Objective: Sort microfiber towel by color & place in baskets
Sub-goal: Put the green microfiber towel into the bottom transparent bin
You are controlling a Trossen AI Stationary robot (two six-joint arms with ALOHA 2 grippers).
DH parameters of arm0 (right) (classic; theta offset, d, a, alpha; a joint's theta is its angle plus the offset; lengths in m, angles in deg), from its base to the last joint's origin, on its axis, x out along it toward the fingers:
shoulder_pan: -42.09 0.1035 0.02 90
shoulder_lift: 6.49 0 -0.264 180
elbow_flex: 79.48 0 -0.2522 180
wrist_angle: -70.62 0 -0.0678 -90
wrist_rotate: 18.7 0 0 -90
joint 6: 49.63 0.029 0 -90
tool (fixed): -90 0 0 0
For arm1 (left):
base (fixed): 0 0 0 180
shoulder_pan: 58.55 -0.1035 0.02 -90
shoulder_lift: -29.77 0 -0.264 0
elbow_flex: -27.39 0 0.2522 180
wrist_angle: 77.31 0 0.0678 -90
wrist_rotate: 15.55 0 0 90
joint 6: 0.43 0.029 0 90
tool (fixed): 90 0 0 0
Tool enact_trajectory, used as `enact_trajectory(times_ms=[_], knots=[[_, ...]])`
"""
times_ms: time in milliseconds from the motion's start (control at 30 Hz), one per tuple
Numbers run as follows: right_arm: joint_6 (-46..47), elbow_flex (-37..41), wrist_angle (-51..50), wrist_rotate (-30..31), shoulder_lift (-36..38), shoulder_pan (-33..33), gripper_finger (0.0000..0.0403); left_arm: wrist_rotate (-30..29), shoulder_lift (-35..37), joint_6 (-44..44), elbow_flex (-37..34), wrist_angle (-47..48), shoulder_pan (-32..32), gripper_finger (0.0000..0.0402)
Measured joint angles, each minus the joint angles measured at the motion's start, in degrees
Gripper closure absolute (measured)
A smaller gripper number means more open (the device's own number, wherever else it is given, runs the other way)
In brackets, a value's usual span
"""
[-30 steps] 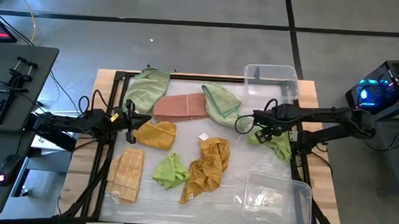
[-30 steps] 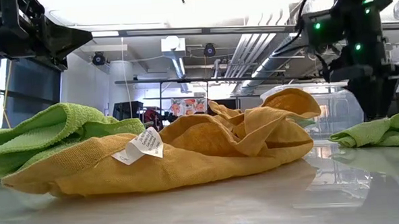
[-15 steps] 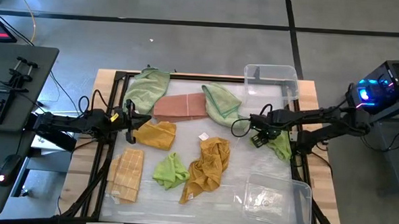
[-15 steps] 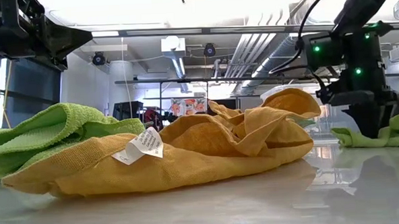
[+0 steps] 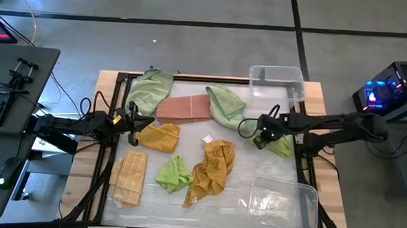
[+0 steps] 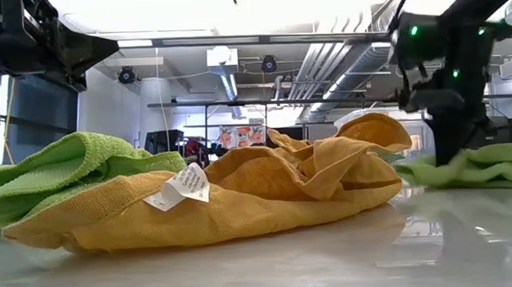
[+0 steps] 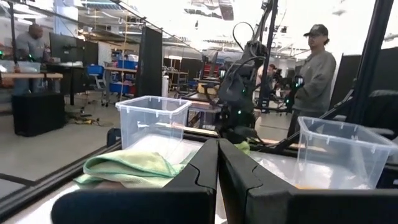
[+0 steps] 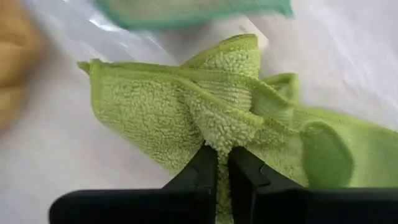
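A lime green towel [image 5: 280, 145] lies crumpled at the table's right, between the two clear baskets: one at the far right corner [image 5: 276, 83], one at the near right [image 5: 283, 201]. My right gripper [image 5: 261, 139] points steeply down and is shut on this towel [image 8: 186, 106]. My left gripper [image 5: 132, 118] waits shut at the table's left edge, holding nothing; its fingers [image 7: 217, 168] show closed in the left wrist view. Other towels lie spread over the table. My right gripper pinches a raised fold [image 8: 219, 138] of the lime green towel between its two fingers [image 8: 202, 168], near the towel's left end. It comes from above, slanting down. How many layers are in the fold I cannot tell. The rest of the towel [image 6: 478, 167] lies on the table.
Pale green towels [image 5: 149, 91] [image 5: 224, 104], a pink one [image 5: 183, 107], mustard ones [image 5: 158, 136] [image 5: 212, 169] [image 5: 130, 177] and a lime one [image 5: 174, 174] cover the table's middle and left. A person [image 7: 314, 68] stands beyond the table.
My right gripper has swung its fingers toward the table's left, sunk onto the lime green towel and shut on a fold of it. The towel's left end has bunched up and shifted slightly toward the table's left; the rest stays on the table.
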State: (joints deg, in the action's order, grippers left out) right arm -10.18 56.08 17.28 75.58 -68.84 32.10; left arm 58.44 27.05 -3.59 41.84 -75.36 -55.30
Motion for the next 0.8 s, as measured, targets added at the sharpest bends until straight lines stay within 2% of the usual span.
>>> enact_trajectory(times_ms=[167, 333, 633, 800], knots=[[0.1, -1.1, 4.3, -0.9, 8.2, 4.6, 0.0397, 0.0, 0.0, -3.6, 0.0, -0.1, 0.0, 0.0402], [-0.1, -10.0, 3.2, 0.7, 11.4, 12.5, 0.0398, 0.0, 0.0, -5.2, 0.0, -1.3, 0.0, 0.0402], [12.0, -40.4, -5.0, 11.9, 5.9, 28.0, 0.04, 0.4, 0.0, -7.4, 0.0, -3.4, 0.0, 0.0402], [19.3, -55.6, -9.1, 13.3, 0.4, 36.5, 0.04, 0.4, 0.0, -10.2, 0.0, -3.5, 0.0, 0.0401]])
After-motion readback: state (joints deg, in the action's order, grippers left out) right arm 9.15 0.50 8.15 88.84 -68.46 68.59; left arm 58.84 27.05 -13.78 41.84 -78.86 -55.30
